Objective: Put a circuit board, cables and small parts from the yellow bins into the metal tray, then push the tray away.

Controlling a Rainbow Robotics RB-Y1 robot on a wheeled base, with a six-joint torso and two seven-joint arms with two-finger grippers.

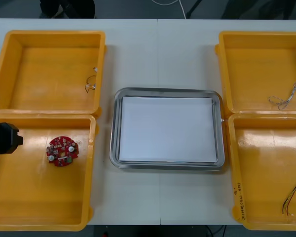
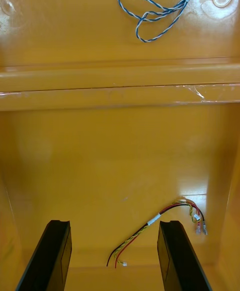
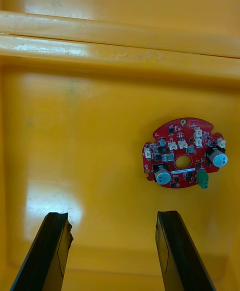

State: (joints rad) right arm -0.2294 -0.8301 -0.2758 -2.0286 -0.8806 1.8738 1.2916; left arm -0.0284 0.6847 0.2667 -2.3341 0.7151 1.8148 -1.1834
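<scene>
Circuit board (image 3: 184,153) is lying in the near left yellow bin (image 1: 34,197), just beyond our left gripper (image 3: 111,216), its fingers (image 3: 50,251) spread and empty. Right gripper (image 2: 114,223) is hovering, likewise spread, over the red and yellow cable (image 2: 155,218).

You get bright, even light from overhead; the metal tray (image 1: 166,92) glints along its rim and its white inside looks very bright. Soft glare patches lie on the floor of the yellow bin (image 3: 50,203), and shadows are faint.
</scene>
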